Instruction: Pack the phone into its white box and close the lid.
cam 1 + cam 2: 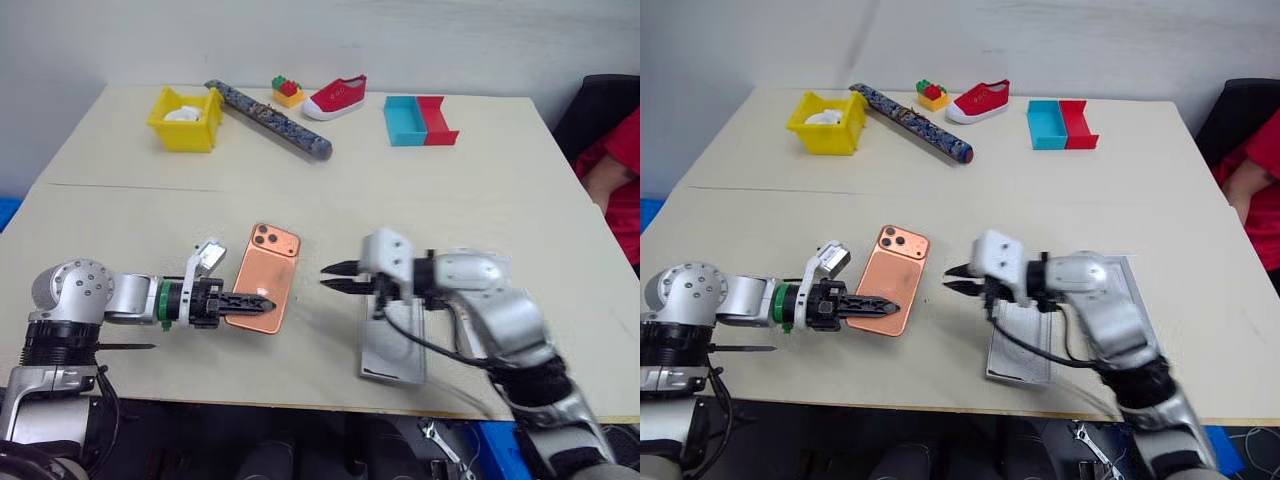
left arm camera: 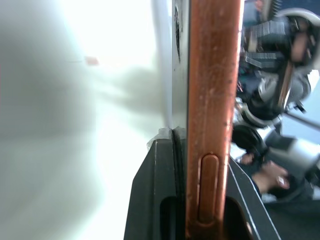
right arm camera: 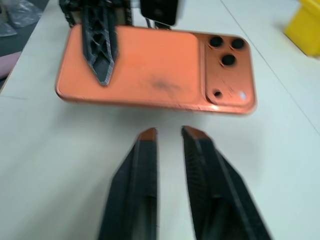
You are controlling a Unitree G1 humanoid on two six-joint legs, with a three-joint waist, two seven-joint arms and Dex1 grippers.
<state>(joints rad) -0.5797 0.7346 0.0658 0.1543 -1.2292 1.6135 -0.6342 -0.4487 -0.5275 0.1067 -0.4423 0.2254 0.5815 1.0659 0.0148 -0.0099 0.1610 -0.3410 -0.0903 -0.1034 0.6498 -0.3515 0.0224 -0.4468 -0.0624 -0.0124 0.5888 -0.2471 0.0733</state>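
Left gripper (image 1: 262,303) clamps the phone (image 1: 268,275) by its near edge; right gripper (image 1: 337,277) fingers slightly apart, empty, above beige table (image 1: 500,200).

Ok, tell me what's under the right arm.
A shallow white box lies on the table beneath the right arm; the arm covers part of it, hiding its contents.

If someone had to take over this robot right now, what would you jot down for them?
Left gripper: shut on the phone, clamping one end, camera side up, over the table.
Right gripper: slightly open, holding nothing, just beside the phone.
A shallow white tray lies under the right arm near the table's front edge; another white piece lies beyond it.
Done: phone is gripped.
Left: put it in its box and close the lid.
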